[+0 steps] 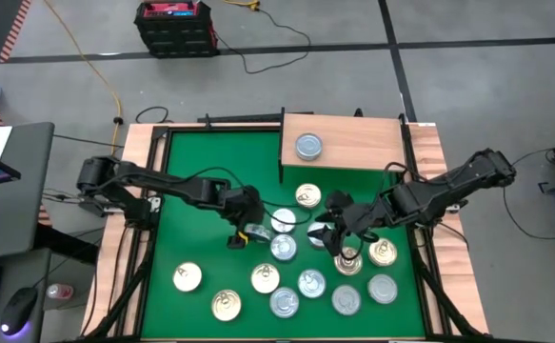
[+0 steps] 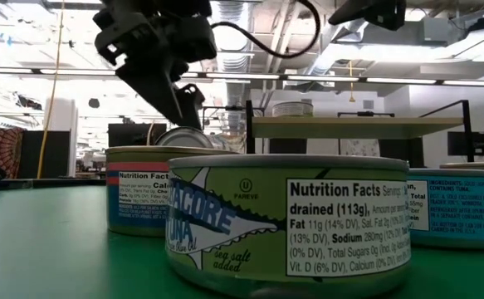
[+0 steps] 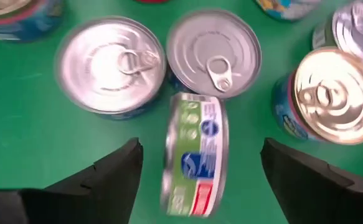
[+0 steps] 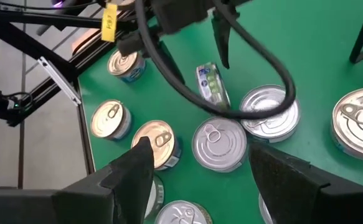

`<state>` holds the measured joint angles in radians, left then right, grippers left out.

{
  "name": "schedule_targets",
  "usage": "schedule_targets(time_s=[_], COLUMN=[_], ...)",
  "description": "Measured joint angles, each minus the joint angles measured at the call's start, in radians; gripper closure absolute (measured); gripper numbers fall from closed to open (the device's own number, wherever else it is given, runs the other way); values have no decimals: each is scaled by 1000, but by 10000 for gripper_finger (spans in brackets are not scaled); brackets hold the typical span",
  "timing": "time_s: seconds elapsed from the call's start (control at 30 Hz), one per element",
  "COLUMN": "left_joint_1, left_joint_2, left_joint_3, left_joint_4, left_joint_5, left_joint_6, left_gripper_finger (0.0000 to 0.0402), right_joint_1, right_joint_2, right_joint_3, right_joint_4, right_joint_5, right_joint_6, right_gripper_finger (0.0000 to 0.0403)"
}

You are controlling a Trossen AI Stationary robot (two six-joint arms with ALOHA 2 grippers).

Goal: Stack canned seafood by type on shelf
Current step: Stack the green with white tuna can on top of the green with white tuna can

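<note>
The left gripper (image 3: 200, 168) is seen with its jaws spread wide. Between them, touching neither finger, a green-labelled can (image 3: 195, 163) is seen on its edge, label upward. Just beyond it two silver-lidded cans (image 3: 111, 65) lie flat and side by side on the green table (image 3: 19, 143); a gold-lidded can (image 3: 335, 94) is set to one side.

In the high view this gripper (image 1: 242, 232) is placed left of centre, over the left end of the can cluster.

The right gripper (image 1: 337, 235) is also held with jaws wide and nothing between them. It is placed right of centre, above the cans (image 1: 348, 260) there.

The remaining cans (image 1: 284, 302) are spread flat over the near half of the table, silver and gold lids mixed.

The shelf (image 1: 353, 141) is found at the far edge, right of centre. One silver-lidded can (image 1: 308, 146) is set on its left part.
</note>
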<state>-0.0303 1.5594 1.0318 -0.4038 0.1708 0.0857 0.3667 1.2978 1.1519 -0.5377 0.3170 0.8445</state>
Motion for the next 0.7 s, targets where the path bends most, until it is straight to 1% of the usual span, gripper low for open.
schedule_targets(time_s=[0.13, 0.33, 0.43, 0.57, 0.7], left_joint_1=[0, 3, 22, 76, 138], left_joint_2=[20, 27, 21, 7, -36], left_joint_3=[1, 1, 2, 9, 56], left_joint_4=[-15, -32, -59, -101, -92], left_joint_5=[4, 5, 29, 63, 89], left_joint_6=[46, 25, -6, -63, -111], left_gripper_finger=[149, 259, 263, 263, 263], right_joint_1=[14, 17, 8, 3, -3], right_joint_2=[0, 0, 0, 0, 0], right_joint_3=[0, 0, 0, 0, 0], right_joint_4=[-1, -3, -4, -4, -4], right_joint_5=[15, 34, 34, 34, 34], right_joint_6=[20, 22, 19, 11, 4], right_gripper_finger=[120, 120, 120, 120, 120])
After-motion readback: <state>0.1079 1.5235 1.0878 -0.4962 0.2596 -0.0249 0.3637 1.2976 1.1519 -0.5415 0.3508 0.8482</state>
